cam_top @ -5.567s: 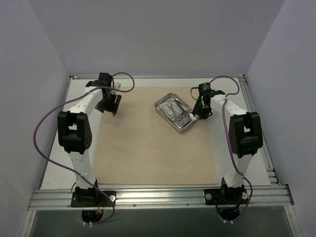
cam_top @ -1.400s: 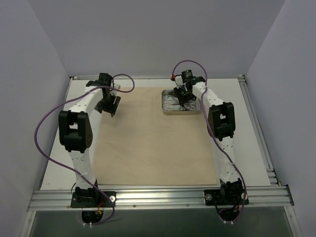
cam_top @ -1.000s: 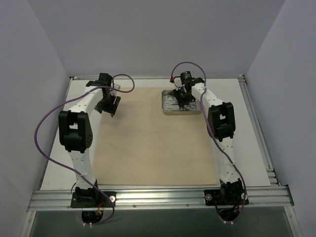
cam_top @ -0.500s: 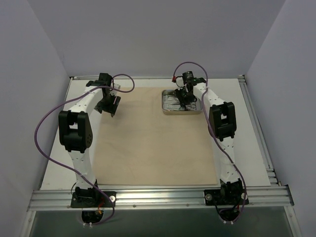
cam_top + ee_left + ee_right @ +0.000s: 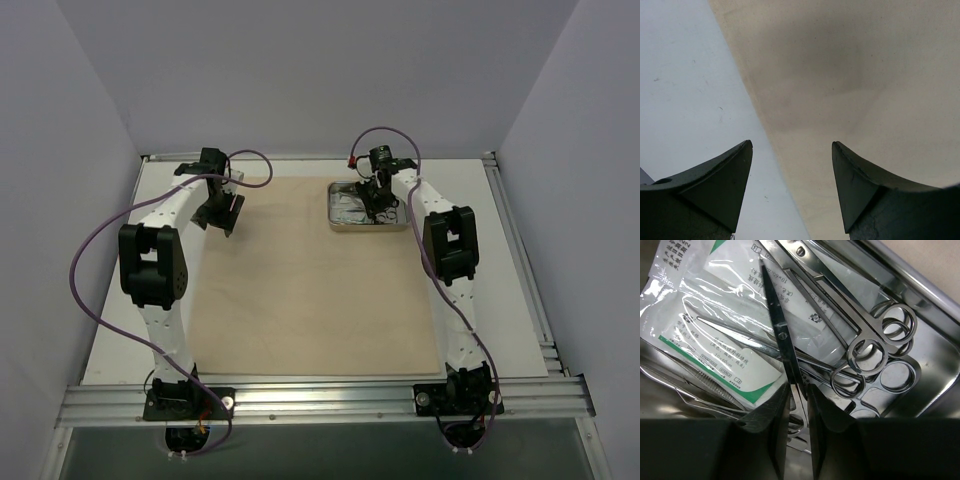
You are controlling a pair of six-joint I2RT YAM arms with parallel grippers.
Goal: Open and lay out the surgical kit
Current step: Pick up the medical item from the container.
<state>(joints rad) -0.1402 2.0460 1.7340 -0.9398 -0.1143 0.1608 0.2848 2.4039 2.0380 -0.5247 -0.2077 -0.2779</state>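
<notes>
— Where are we, would we say?
— A robotics lab cell, we think: plain grey walls box in a white table, and an aluminium rail at 6 o'clock carries the left arm and right arm

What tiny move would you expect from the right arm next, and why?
Probably squeeze shut and lift straight up. The right gripper sits low in the steel tray, its jaws narrowly straddling the dark scissors; a firm pinch isn't clear yet. The beige cloth lies flat, with no instrument laid out on it.
</notes>
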